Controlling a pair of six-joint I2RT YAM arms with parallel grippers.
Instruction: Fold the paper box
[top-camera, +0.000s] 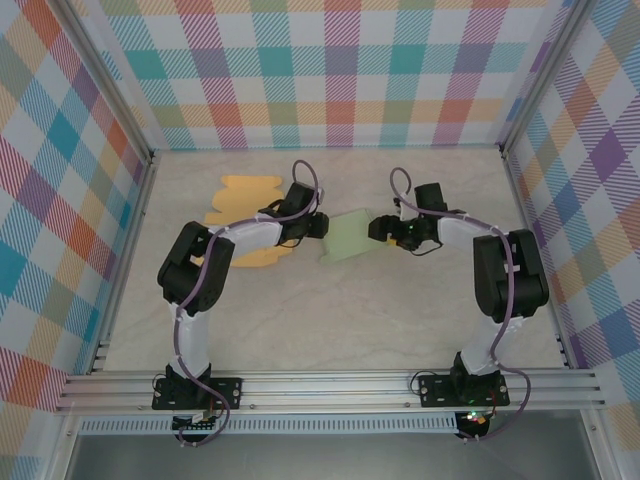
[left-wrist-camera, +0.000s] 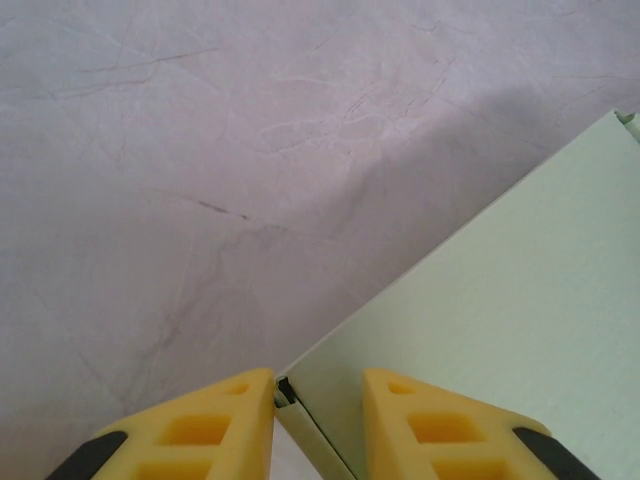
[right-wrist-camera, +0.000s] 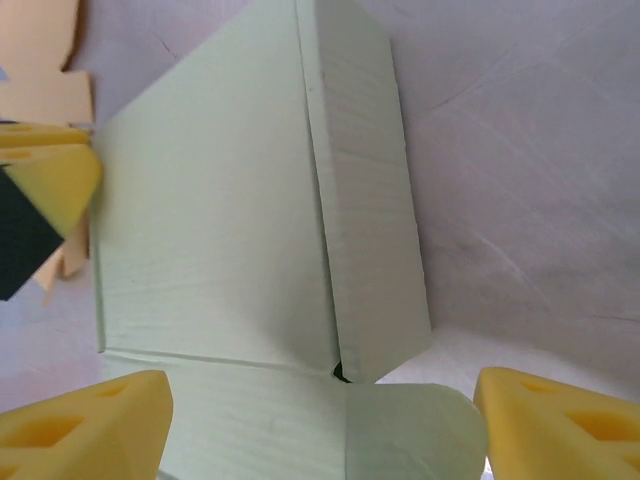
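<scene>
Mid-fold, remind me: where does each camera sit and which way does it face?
Top external: above, behind the bases, looking down on the table; both arms visible.
Left wrist: looks past its own fingers at the green box edge.
Right wrist: looks over the green box; own fingers at bottom corners.
Shared: the green box, in all three.

The paper box (top-camera: 347, 237) is pale green, the fingers (right-wrist-camera: 90, 420) yellow, the table (top-camera: 350, 310) marbled off-white, the walls (top-camera: 340, 70) multicoloured plaid.
</scene>
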